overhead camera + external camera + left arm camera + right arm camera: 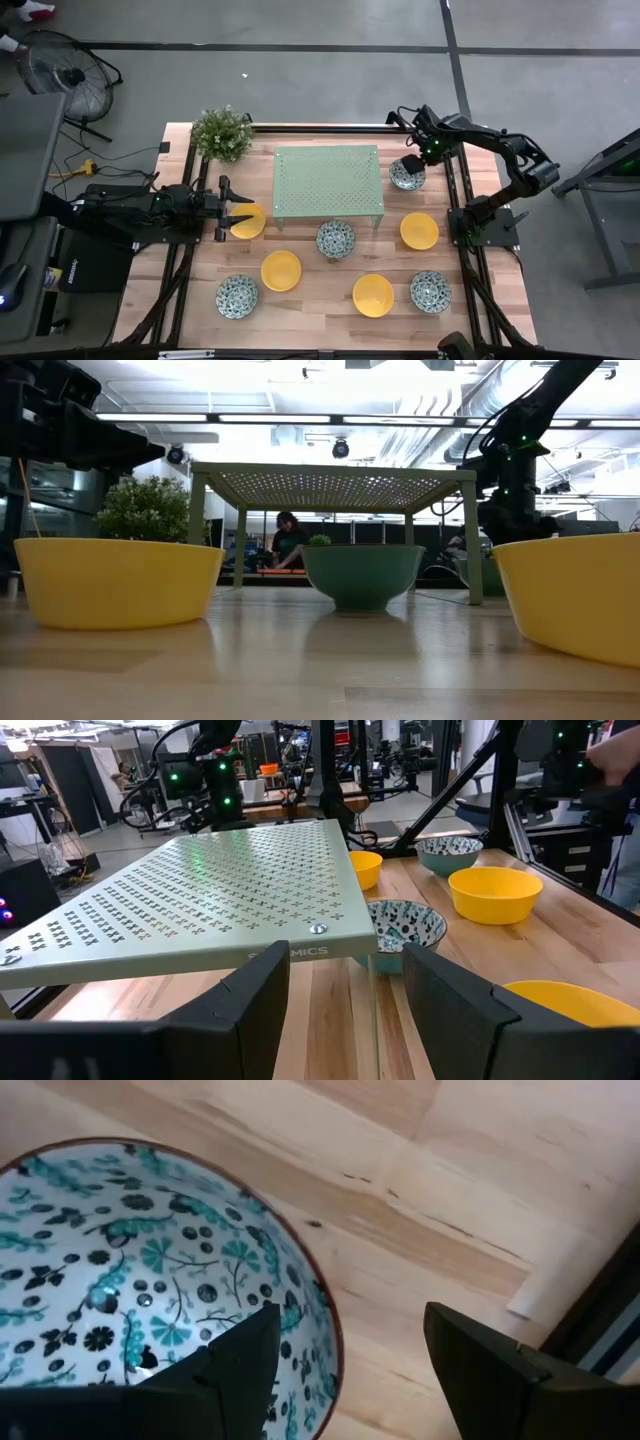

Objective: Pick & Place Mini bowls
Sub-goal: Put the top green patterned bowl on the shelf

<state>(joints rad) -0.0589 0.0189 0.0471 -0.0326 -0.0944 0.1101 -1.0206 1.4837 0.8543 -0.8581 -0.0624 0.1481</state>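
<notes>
Four yellow and four blue-green patterned mini bowls stand on the table around the pale green stand. My left gripper is open and held level, pointing at the stand. A yellow bowl sits below its near-side finger. My right gripper is open and points down over the patterned bowl at the stand's far right corner. One of its fingers is over the bowl's hollow and the other outside its rim. My left gripper's near-side finger hangs well above the yellow bowl; they do not touch. My right gripper straddles the patterned bowl's rim from above; no touch shows.
Further yellow bowls and patterned bowls are spread over the near half. A leafy plant stands at the far left corner. A person sits in the room behind.
</notes>
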